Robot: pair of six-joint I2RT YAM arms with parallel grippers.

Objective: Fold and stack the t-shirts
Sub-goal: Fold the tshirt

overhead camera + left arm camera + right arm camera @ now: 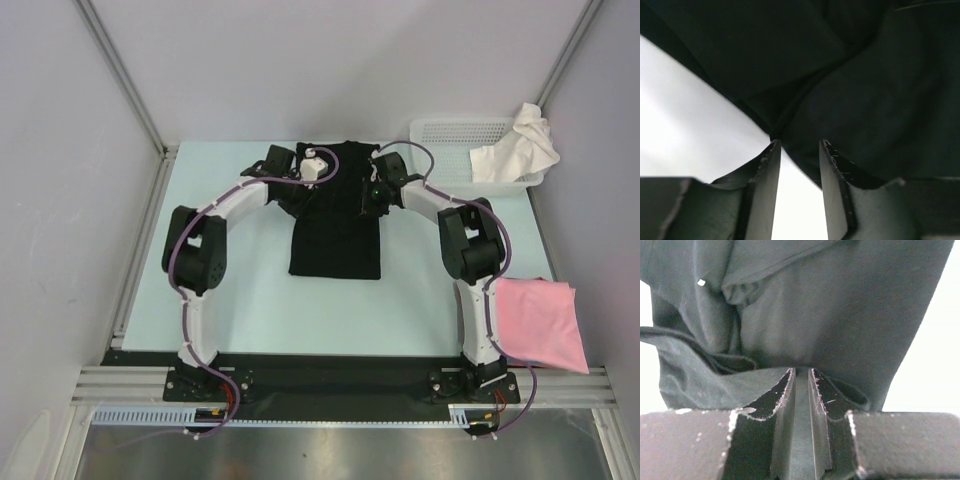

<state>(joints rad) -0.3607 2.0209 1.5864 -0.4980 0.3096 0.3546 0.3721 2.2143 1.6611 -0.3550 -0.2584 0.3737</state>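
The black t-shirt [335,235] lies mid-table as a long narrow strip, its collar end far from the arm bases, so the step in hand looks like the crosswise fold. The right gripper [802,371] stands narrow, pinching a ridge of cloth about midway along the shirt's right side. The left gripper [800,144] is half-wide at the shirt's left edge, with bare table [250,300] showing between its jaws and nothing held. It likely must close there next, then both lift toward the near hem. Open table lies ahead. The basket [450,135] holding the white shirt [525,145] sits near the right arm, and the pink shirt [540,320] is well apart.
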